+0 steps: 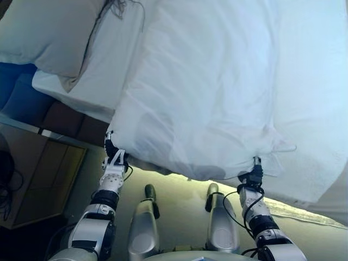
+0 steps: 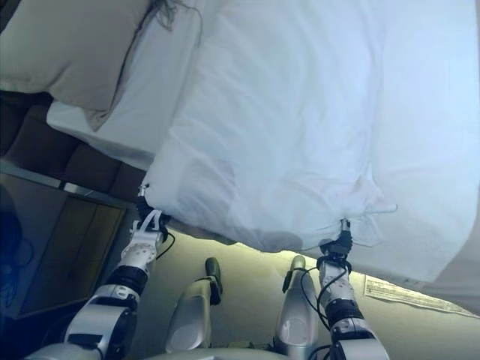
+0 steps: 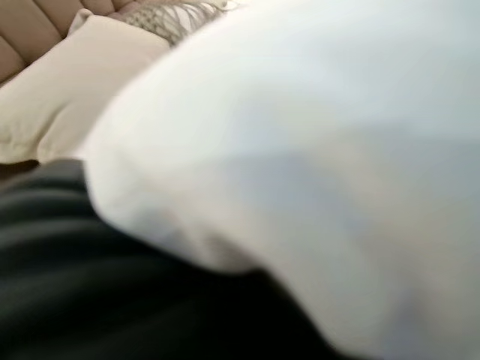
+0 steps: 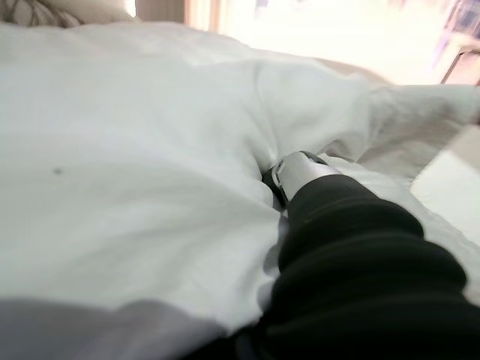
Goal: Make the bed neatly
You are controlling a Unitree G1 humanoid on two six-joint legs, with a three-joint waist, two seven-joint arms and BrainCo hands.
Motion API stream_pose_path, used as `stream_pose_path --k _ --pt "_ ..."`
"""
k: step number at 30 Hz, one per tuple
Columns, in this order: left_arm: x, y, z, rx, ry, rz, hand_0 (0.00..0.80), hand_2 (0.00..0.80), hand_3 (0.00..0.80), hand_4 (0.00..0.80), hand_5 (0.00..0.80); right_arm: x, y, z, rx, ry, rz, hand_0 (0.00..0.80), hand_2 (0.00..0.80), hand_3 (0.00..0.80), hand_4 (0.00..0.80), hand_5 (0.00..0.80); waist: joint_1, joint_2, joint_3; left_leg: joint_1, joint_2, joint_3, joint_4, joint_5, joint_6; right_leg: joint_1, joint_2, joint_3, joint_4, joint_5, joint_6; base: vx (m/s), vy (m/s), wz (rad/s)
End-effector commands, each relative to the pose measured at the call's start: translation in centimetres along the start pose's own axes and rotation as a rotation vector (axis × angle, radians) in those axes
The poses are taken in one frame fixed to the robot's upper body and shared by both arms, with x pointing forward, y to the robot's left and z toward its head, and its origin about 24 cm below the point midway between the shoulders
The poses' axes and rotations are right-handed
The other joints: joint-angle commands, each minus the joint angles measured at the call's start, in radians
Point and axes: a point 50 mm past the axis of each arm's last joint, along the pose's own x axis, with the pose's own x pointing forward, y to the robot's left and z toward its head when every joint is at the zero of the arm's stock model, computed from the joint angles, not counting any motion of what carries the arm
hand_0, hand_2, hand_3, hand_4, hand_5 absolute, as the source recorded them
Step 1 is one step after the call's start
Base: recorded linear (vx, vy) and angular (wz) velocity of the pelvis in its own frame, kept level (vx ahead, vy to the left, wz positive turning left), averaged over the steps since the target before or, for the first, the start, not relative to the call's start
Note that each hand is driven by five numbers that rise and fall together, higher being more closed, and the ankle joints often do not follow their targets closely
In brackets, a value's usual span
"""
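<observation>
A white duvet [image 1: 217, 81] lies rumpled over most of the bed, and its near edge hangs toward me. My left hand [image 1: 115, 159] is at the duvet's near left corner with its fingers curled on the edge. In the left wrist view the duvet [image 3: 315, 172] covers the fingers. My right hand [image 1: 254, 174] pinches the near edge further right, and the cloth puckers around it. In the right wrist view a finger [image 4: 300, 169] is buried in the folds of the duvet [image 4: 135, 172]. A beige pillow [image 1: 49, 38] lies at the bed's far left.
A white sheet [image 1: 103, 70] shows bare between the pillow and the duvet. A brown padded bed frame [image 1: 65, 117] and a wooden panel [image 1: 43, 179] stand to my left. A paper sheet [image 2: 405, 294] lies on the floor at the right. A patterned cushion [image 3: 172, 19] sits beyond the pillow.
</observation>
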Motion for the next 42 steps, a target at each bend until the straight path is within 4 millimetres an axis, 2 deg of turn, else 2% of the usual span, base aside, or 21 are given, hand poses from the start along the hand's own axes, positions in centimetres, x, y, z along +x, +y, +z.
stream_pose_path --k 1,2,3,4,6,9,13,14,16,18,20,23,26,28,29,30,33,36,38,41,42 --pt "0.6 -2.6 3.3 -0.045 -0.147 -0.117 0.800 0.800 0.800 0.800 0.800 1.3 3.6 1.0 -0.011 -0.046 0.135 0.800 0.800 0.800 0.800 0.800 -0.016 -0.003 -0.006 -0.018 -0.063 0.057 0.158 0.013 0.042 0.062 0.078 0.015 -0.117 0.135 -0.012 0.022 0.031 0.09" --pt "0.4 -2.2 3.2 -0.058 -0.147 -0.108 0.800 0.800 0.800 0.800 0.800 1.3 3.8 1.1 -0.021 -0.043 0.136 0.800 0.800 0.800 0.800 0.800 -0.019 0.003 -0.005 -0.027 -0.040 0.033 0.175 0.033 0.027 0.067 0.082 0.029 -0.118 0.133 -0.016 0.090 0.184 0.07" --pt "-0.1 -0.8 2.9 -0.082 -0.151 -0.081 0.800 0.800 0.800 0.800 0.800 1.4 4.2 1.4 -0.040 -0.033 0.138 0.800 0.800 0.800 0.800 0.800 -0.026 0.017 -0.008 -0.018 0.016 0.007 0.156 0.060 0.003 0.073 0.073 0.052 -0.110 0.121 -0.013 0.120 0.265 0.03" --pt "-0.3 -0.4 2.7 -0.094 -0.153 -0.069 0.800 0.800 0.800 0.800 0.800 1.4 4.4 1.5 -0.048 -0.029 0.139 0.800 0.800 0.800 0.800 0.800 -0.030 0.026 -0.010 -0.006 0.040 0.002 0.130 0.076 -0.006 0.071 0.070 0.061 -0.104 0.114 -0.011 0.156 0.475 -0.14" --pt "-0.9 1.2 1.9 -0.162 -0.165 -0.036 0.800 0.800 0.800 0.800 0.800 2.1 5.6 2.1 -0.084 -0.011 0.159 0.800 0.800 0.800 0.800 0.800 -0.045 0.066 -0.022 0.031 0.133 -0.060 -0.011 0.165 -0.044 0.046 0.052 0.115 -0.081 0.097 0.006 0.160 0.730 -0.27" --pt "-1.6 2.7 0.5 -0.207 -0.143 -0.024 0.800 0.800 0.800 0.800 0.800 2.8 6.4 2.5 -0.136 -0.004 0.161 0.800 0.800 0.800 0.800 0.800 -0.042 0.088 -0.034 0.083 0.187 -0.142 -0.114 0.208 -0.074 0.017 0.006 0.193 -0.040 0.073 0.033 0.189 0.690 -0.43" --pt "-2.4 3.1 -1.9 -0.212 -0.075 -0.046 0.800 0.800 0.800 0.800 0.800 3.8 7.5 2.9 -0.179 -0.018 0.152 0.800 0.800 0.800 0.800 0.800 -0.043 0.109 -0.047 0.104 0.143 -0.128 -0.107 0.128 -0.081 0.004 -0.102 0.272 -0.066 0.114 0.097 0.170 0.600 -0.42" --pt "-2.5 2.9 -2.5 -0.218 -0.044 -0.053 0.800 0.800 0.800 0.800 0.800 3.8 7.1 3.3 -0.182 -0.031 0.141 0.800 0.800 0.800 0.800 0.800 -0.041 0.111 -0.055 0.098 0.107 -0.109 -0.070 0.083 -0.073 0.014 -0.149 0.283 -0.099 0.145 0.122 0.157 0.473 0.11" --pt "-2.4 2.5 -2.7 -0.246 -0.018 -0.057 0.800 0.800 0.800 0.800 0.800 3.5 6.4 3.2 -0.186 -0.035 0.121 0.800 0.800 0.800 0.800 0.800 -0.031 0.100 -0.058 0.064 0.038 -0.117 0.014 0.025 -0.061 0.034 -0.216 0.303 -0.158 0.218 0.146 0.127 0.413 0.20" --pt "-2.3 2.0 -2.4 -0.243 -0.008 -0.061 0.800 0.800 0.800 0.800 0.800 2.9 5.2 2.3 -0.179 -0.018 0.099 0.800 0.800 0.800 0.800 0.800 -0.009 0.086 -0.061 0.059 -0.008 -0.100 0.040 -0.015 -0.036 0.056 -0.280 0.278 -0.219 0.301 0.152 0.093 0.292 -0.01" --pt "-2.3 1.9 -1.4 -0.220 -0.028 -0.054 0.800 0.800 0.800 0.800 0.800 2.1 4.2 0.7 -0.156 0.025 0.081 0.800 0.800 0.800 0.800 0.800 0.013 0.072 -0.055 0.055 -0.025 -0.064 0.053 -0.029 -0.016 0.044 -0.296 0.226 -0.221 0.337 0.151 -0.014 0.218 -0.24" --pt "-1.9 1.3 0.2 -0.199 -0.061 -0.057 0.800 0.800 0.800 0.800 0.800 0.8 2.5 -0.8 -0.090 0.069 0.066 0.800 0.800 0.800 0.800 0.800 0.016 0.054 -0.050 0.031 -0.038 -0.036 0.052 -0.033 0.010 0.006 -0.222 0.218 -0.144 0.265 0.132 -0.096 0.126 -0.28" --pt "-0.8 -0.4 1.8 -0.139 -0.106 -0.089 0.800 0.800 0.800 0.800 0.800 -0.1 1.5 -2.3 -0.037 0.109 0.070 0.800 0.800 0.800 0.800 0.800 0.021 0.019 -0.037 -0.006 -0.035 -0.014 0.028 0.008 0.031 -0.025 -0.052 0.134 -0.040 0.139 0.101 -0.149 -0.080 -0.12" --pt "-0.1 -1.9 2.3 -0.099 -0.111 -0.114 0.800 0.800 0.800 0.800 0.800 -0.3 1.6 -3.0 -0.022 0.105 0.080 0.800 0.800 0.800 0.800 0.800 0.025 -0.001 -0.021 -0.028 -0.024 -0.029 0.026 0.028 0.022 -0.019 0.011 0.106 -0.056 0.133 0.075 -0.152 -0.321 0.22" --pt "0.1 -2.4 2.3 -0.095 -0.108 -0.126 0.800 0.800 0.800 0.800 0.800 -0.4 1.6 -3.0 -0.045 0.096 0.090 0.800 0.800 0.800 0.800 0.800 0.023 -0.003 -0.016 -0.037 -0.022 -0.045 0.019 0.041 0.019 -0.010 0.026 0.113 -0.078 0.142 0.069 -0.117 -0.354 0.89" --pt "0.4 -3.1 2.4 -0.092 -0.109 -0.148 0.800 0.800 0.800 0.800 0.800 -0.1 2.0 -2.9 -0.079 0.085 0.101 0.800 0.800 0.800 0.800 0.800 0.023 -0.002 -0.009 -0.041 -0.013 -0.035 -0.004 0.067 0.017 0.001 0.055 0.090 -0.098 0.144 0.054 -0.106 -0.242 0.89" --pt "1.0 -4.4 2.5 -0.095 -0.120 -0.179 0.800 0.800 0.800 0.800 0.800 1.0 3.9 -3.4 -0.137 0.088 0.146 0.800 0.800 0.800 0.800 0.800 0.025 0.004 0.007 -0.065 -0.002 -0.037 -0.029 0.131 -0.006 0.024 0.099 0.062 -0.162 0.157 0.027 -0.114 -0.103 0.37" --pt "1.0 -4.4 1.9 -0.092 -0.103 -0.191 0.800 0.800 0.800 0.800 0.800 1.6 4.9 -3.0 -0.168 0.066 0.163 0.800 0.800 0.800 0.800 0.800 0.018 0.004 0.011 -0.089 0.034 -0.040 0.037 0.148 -0.025 0.030 0.100 0.055 -0.176 0.156 0.006 -0.056 -0.022 0.12" --pt "0.4 -2.7 1.3 -0.098 -0.092 -0.154 0.800 0.800 0.800 0.800 0.800 1.5 4.5 -2.3 -0.187 0.053 0.146 0.800 0.800 0.800 0.800 0.800 0.009 0.001 0.004 -0.080 0.087 -0.078 0.091 0.172 -0.051 0.030 0.088 0.073 -0.157 0.155 0.004 0.052 0.084 0.18" --pt "-0.3 -1.2 0.8 -0.117 -0.086 -0.127 0.800 0.800 0.800 0.800 0.800 1.6 4.5 -1.4 -0.200 0.037 0.133 0.800 0.800 0.800 0.800 0.800 0.008 0.013 -0.009 -0.055 0.118 -0.124 0.045 0.209 -0.066 0.035 0.077 0.100 -0.158 0.159 0.014 0.087 0.300 0.03" --pt "-1.0 0.1 0.0 -0.128 -0.082 -0.114 0.800 0.800 0.800 0.800 0.800 1.8 4.6 -0.6 -0.228 0.019 0.129 0.800 0.800 0.800 0.800 0.800 0.005 0.034 -0.018 -0.020 0.130 -0.137 -0.007 0.214 -0.066 0.038 0.061 0.120 -0.154 0.153 0.025 0.157 0.560 -0.09"
